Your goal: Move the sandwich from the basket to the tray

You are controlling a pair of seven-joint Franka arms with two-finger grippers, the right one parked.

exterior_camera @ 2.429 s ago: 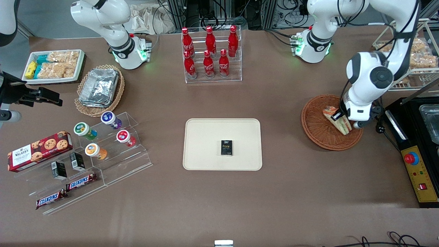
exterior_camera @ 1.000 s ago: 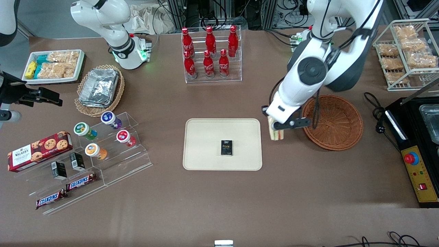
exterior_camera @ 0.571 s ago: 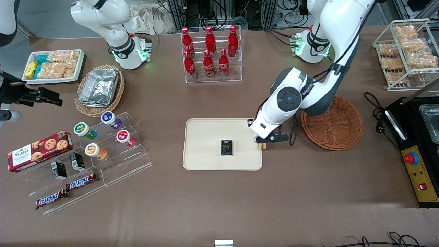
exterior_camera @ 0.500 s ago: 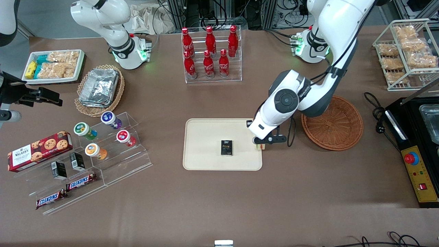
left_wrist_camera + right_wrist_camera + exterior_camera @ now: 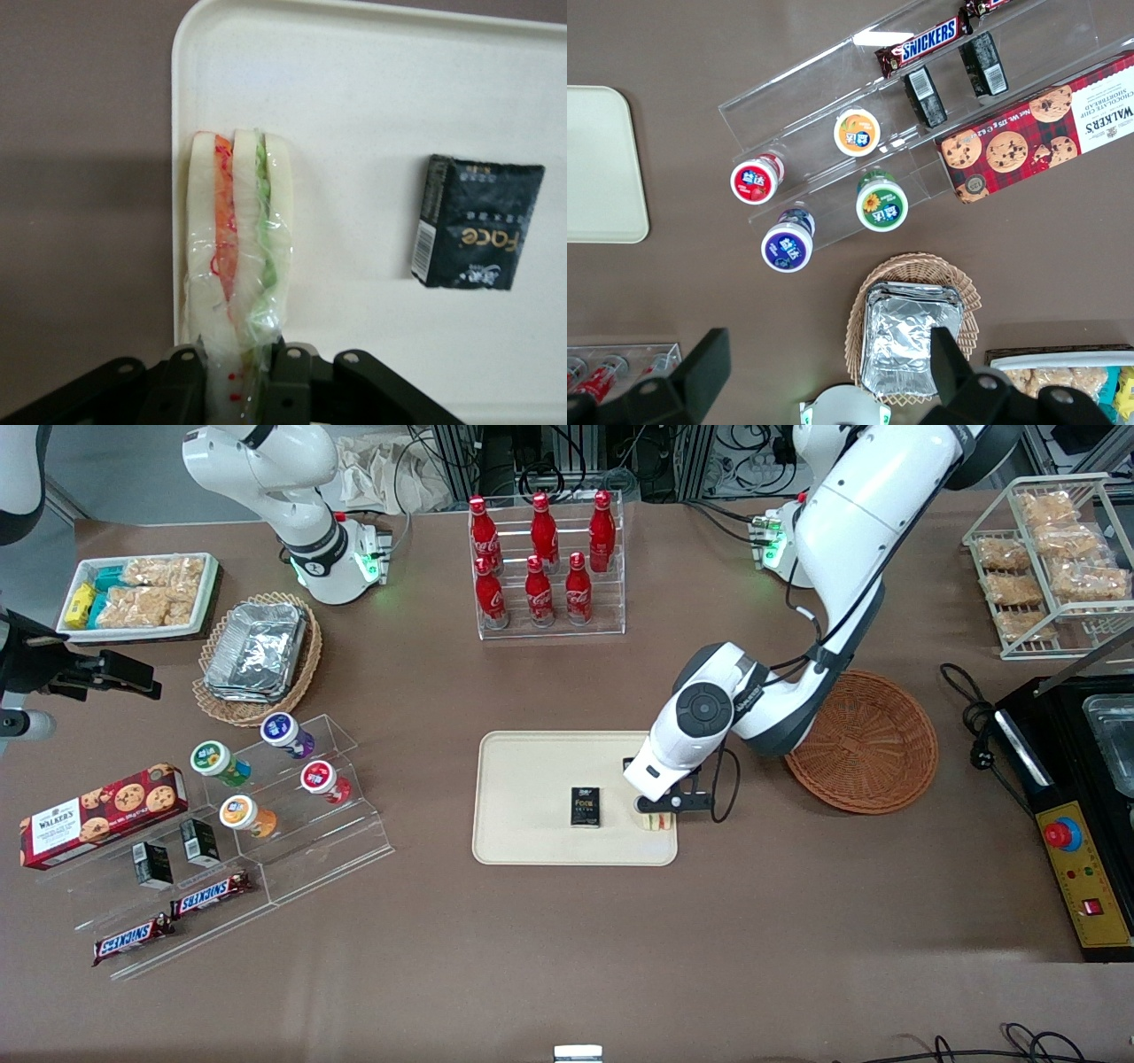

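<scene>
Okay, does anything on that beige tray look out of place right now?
A small black packet already lies on the tray, unrelated to the task. The gripper holds the wrapped sandwich at the tray's edge nearest the basket, close to the rim.

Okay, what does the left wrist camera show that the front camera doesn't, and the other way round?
Only the left wrist view shows the sandwich's orange-red and green layers and plastic wrap, with the gripper shut on its end. Of the two, only the front view shows the empty basket, the red bottles and the whole table. Both show the sandwich over the tray's edge, beside the small black packet.
</scene>
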